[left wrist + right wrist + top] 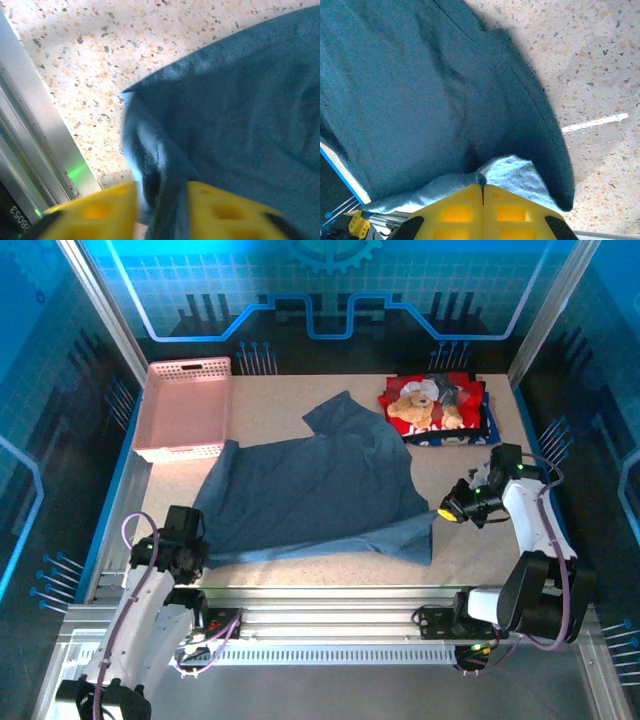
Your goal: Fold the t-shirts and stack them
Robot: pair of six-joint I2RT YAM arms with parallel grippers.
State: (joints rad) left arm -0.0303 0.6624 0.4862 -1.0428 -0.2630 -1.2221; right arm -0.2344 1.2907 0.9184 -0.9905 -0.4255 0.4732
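Slate-blue t-shirt [320, 490]: spread mid-table, near hem running left to right | right gripper [482, 192]: clamped shut on right hem corner | left gripper [162, 210]: jaws parted, left corner lying between them | folded stack [435, 408]: far right.

Slate-blue t-shirt [320, 485] spread, partly rumpled, over the middle of the speckled table [470, 560]. Left gripper [203, 558] at its near left corner, right gripper [445, 511] at its near right corner. Far left: pink basket [185, 410]. Far right: folded stack topped by the red teddy-bear shirt [432, 403].
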